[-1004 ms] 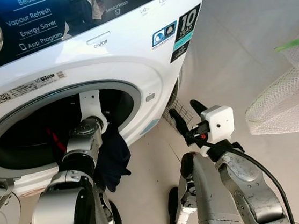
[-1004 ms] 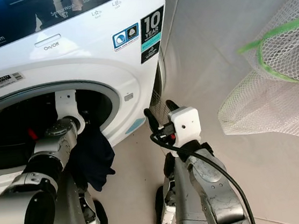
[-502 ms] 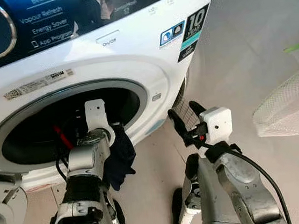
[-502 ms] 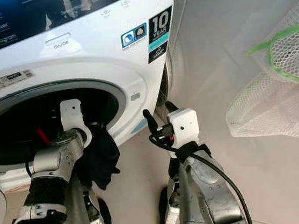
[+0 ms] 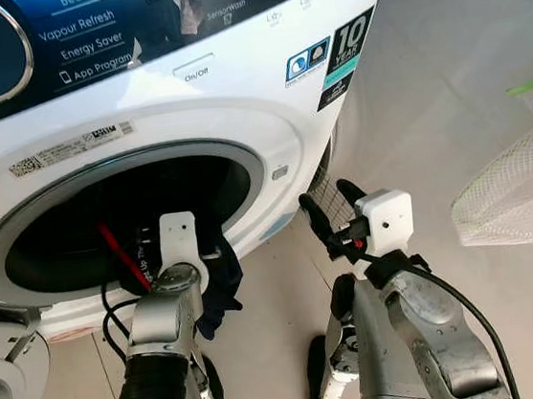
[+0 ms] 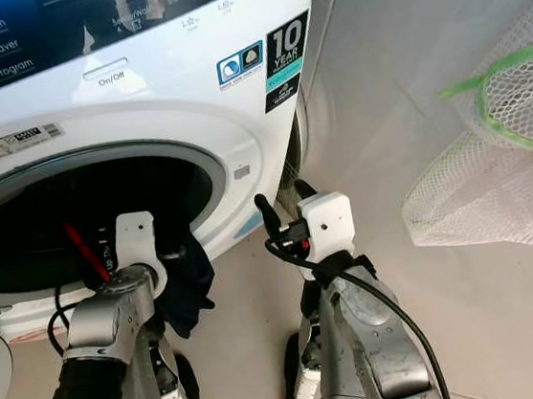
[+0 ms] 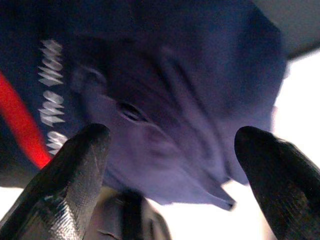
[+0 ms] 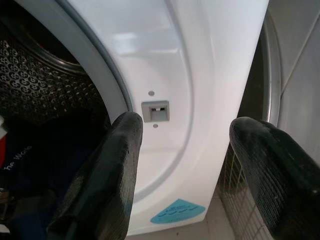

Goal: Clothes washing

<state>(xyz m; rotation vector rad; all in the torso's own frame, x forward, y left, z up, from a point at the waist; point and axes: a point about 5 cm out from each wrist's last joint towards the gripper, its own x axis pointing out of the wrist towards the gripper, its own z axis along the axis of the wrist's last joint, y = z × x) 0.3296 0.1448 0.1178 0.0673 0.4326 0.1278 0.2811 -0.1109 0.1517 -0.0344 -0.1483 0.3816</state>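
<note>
At the lower rim of the washing machine (image 5: 266,113) opening, a dark navy garment (image 5: 220,280) drapes over the sill beneath the left claw (image 7: 172,165), fingers spread, and may slide to the floor (image 5: 271,324) unless pushed deeper; the right claw (image 8: 185,165) hovers spread alongside.

- The washing machine (image 5: 266,113) is showing programme names on its dark control panel (image 5: 84,32), at about ten o'clock in the left eye view: "Bedding", "Vapour Refresh", "Energy Saver", "App Program".
- Further along the panel, toward twelve o'clock, "SensorWash", "Stain" and "Hygienic Care" are reading in small white letters.
- The white button (image 5: 195,69) below the panel is carrying "On/Off".
- A black sticker (image 6: 286,51) at about one o'clock is bearing a large "10" with "YEAR"; its smaller print is too fine to read.
- The dark blue garment (image 7: 165,100) is displaying blurred white lettering beside a red stripe; it cannot be read for certain.
</note>
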